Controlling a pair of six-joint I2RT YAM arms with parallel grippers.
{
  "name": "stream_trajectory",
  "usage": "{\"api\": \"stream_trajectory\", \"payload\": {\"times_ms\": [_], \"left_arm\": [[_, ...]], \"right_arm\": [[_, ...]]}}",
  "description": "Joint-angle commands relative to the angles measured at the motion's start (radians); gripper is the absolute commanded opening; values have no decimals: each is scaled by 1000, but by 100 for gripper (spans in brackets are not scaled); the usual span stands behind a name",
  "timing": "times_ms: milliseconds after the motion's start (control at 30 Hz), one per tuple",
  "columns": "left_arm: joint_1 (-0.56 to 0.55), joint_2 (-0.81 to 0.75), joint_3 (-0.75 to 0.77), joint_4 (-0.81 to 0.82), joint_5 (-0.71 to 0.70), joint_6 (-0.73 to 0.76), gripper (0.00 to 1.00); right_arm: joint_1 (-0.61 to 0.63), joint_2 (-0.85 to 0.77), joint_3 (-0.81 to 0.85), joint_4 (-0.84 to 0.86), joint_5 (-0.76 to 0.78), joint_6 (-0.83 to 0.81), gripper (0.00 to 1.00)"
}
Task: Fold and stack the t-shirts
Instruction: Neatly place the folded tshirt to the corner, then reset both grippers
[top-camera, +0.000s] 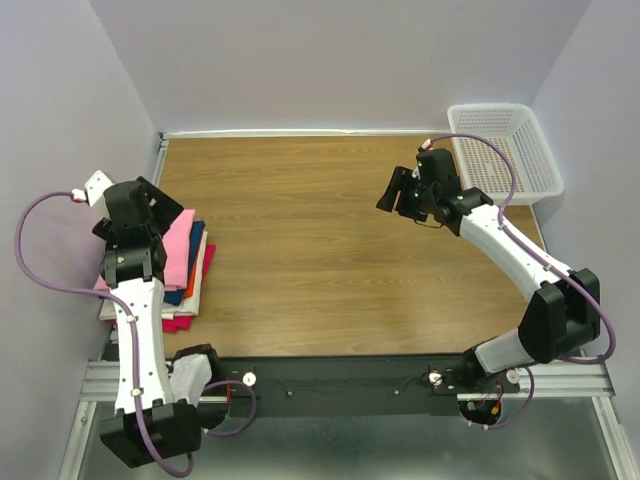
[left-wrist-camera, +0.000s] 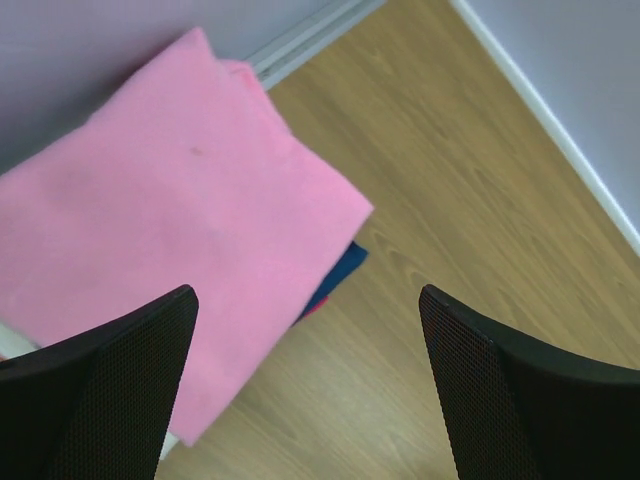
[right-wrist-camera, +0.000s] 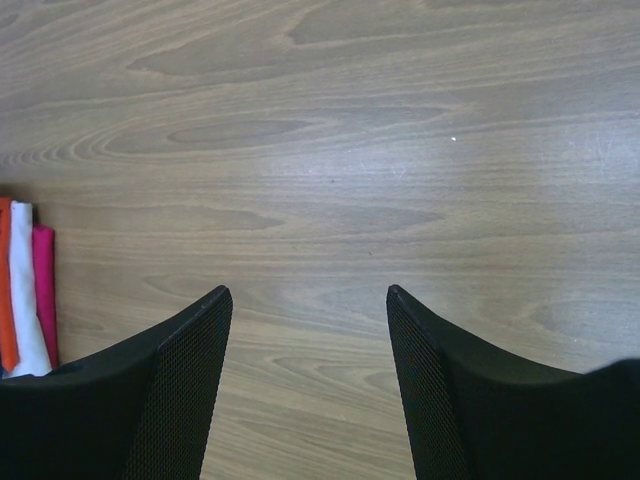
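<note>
The t-shirts lie folded in a stack (top-camera: 185, 265) at the table's left edge. A bright pink one (left-wrist-camera: 170, 200) is on top, and a dark blue edge (left-wrist-camera: 342, 272) peeks out beneath it. Orange, white and magenta edges (right-wrist-camera: 25, 285) of the stack show in the right wrist view. My left gripper (left-wrist-camera: 308, 300) hovers open above the stack's corner with nothing between its fingers; from above, this left gripper (top-camera: 158, 200) sits over the stack's far end. My right gripper (right-wrist-camera: 307, 295) is open and empty over bare wood, right of the table's middle (top-camera: 392, 195).
A white mesh basket (top-camera: 505, 150) stands at the back right corner, just behind the right arm. The wooden table (top-camera: 300, 250) is walled at the back and on both sides.
</note>
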Motion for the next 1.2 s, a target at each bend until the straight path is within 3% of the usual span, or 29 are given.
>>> {"api": "stream_trajectory", "payload": {"times_ms": [0, 133, 267, 500, 800, 1167], "left_arm": [[-89, -26, -33, 110, 121, 1, 98], [-396, 0, -42, 148, 23, -93, 98], [-569, 29, -76, 254, 38, -107, 98], [-853, 167, -47, 362, -68, -73, 98], [-910, 227, -111, 495, 4, 25, 98], [-910, 193, -81, 465, 12, 57, 98]], "right_arm": [[7, -54, -32, -15, 23, -1, 70], [7, -121, -59, -15, 38, -11, 70], [5, -175, -93, -15, 93, -4, 70], [7, -293, -165, -11, 167, -20, 70], [5, -475, -272, -8, 279, -1, 70], [5, -538, -300, 3, 345, -9, 68]]}}
